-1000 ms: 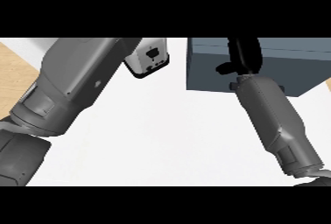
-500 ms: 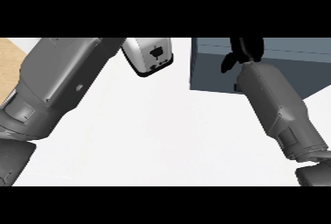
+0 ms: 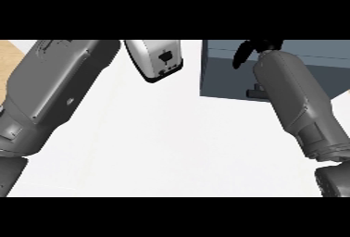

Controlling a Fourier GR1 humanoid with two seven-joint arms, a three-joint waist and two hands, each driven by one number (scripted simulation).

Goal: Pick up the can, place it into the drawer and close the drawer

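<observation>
No can shows in the head view. The dark grey-blue drawer (image 3: 222, 69) lies at the upper right, with a small dark handle on its near face. My right forearm crosses over it, and only a black part of the right hand (image 3: 241, 54) shows, at the picture's top edge above the drawer. Whether it holds anything is hidden. My left forearm fills the left side and runs up to the top edge; its hand is out of view.
A white appliance (image 3: 159, 59) with a dark socket mark stands at the top centre, between the two forearms. White counter (image 3: 178, 139) spreads across the middle. A strip of wooden surface (image 3: 8, 55) shows at the far left.
My right hand has moved farther up over the drawer, to the top edge. The left forearm has swung to the left, covering more of the left side.
</observation>
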